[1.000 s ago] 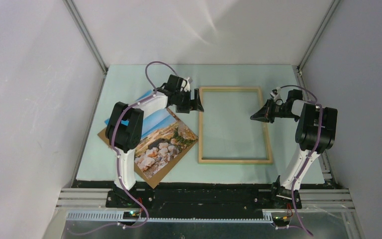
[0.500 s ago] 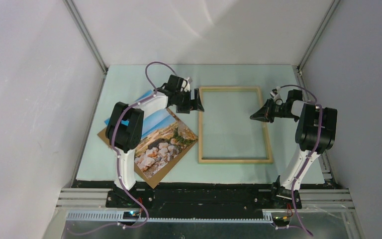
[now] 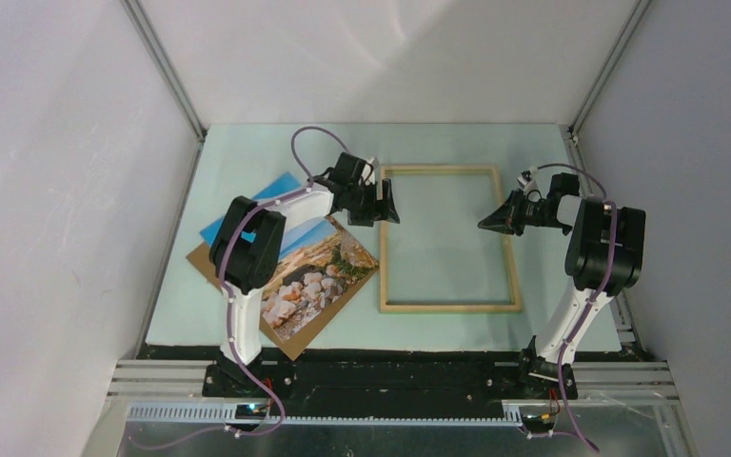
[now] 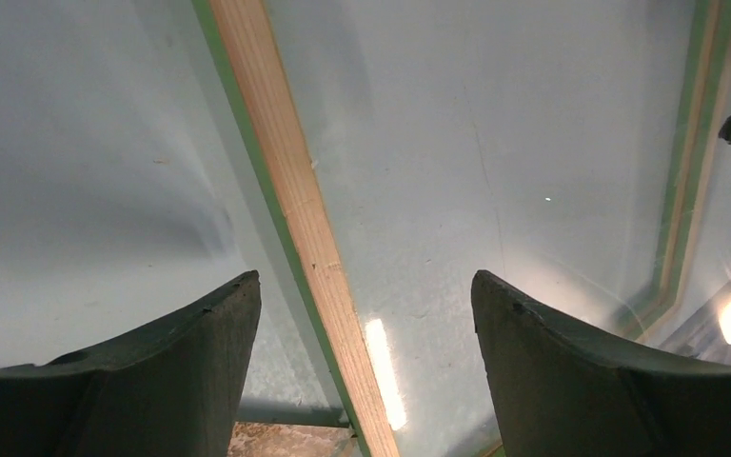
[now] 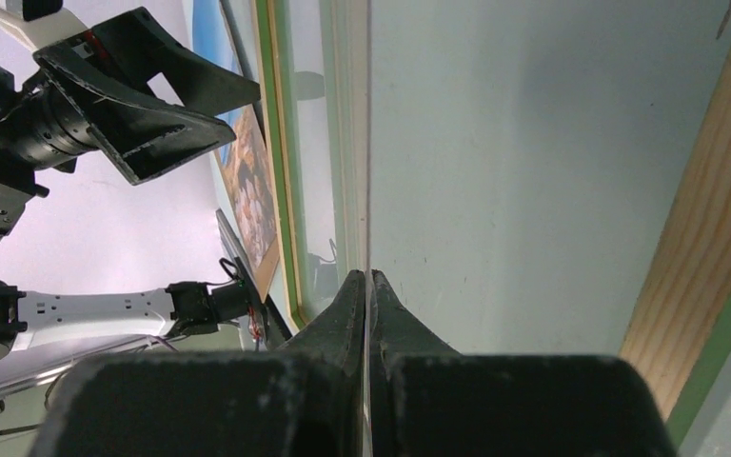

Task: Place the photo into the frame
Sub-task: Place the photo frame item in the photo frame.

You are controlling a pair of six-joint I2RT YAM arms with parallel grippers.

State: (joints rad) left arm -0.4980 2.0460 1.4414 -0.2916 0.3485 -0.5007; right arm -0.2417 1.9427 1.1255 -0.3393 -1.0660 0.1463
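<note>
Our left gripper (image 3: 382,203) hung with its jaws spread wide over the left rail of the frame (image 3: 448,307). In the left wrist view that wooden rail ran between the two fingers (image 4: 152,381), and neither seemed to touch it. Our right gripper (image 3: 487,223) was pinched tight, tip against tip, just inside the frame's right rail, and we could make out a thin, clear sheet held between its fingers. The frame lay flat on the table (image 3: 495,143) with its pale wood side up, and only a thin green edge showed along the rails. The photo (image 3: 319,271) lay face up just to the left of the frame, outside it, with one corner close to the left rail and its far end under the left arm. We judged the task hardly begun, since the photo had yet to be grasped, squared to the opening and lowered into the frame.
</note>
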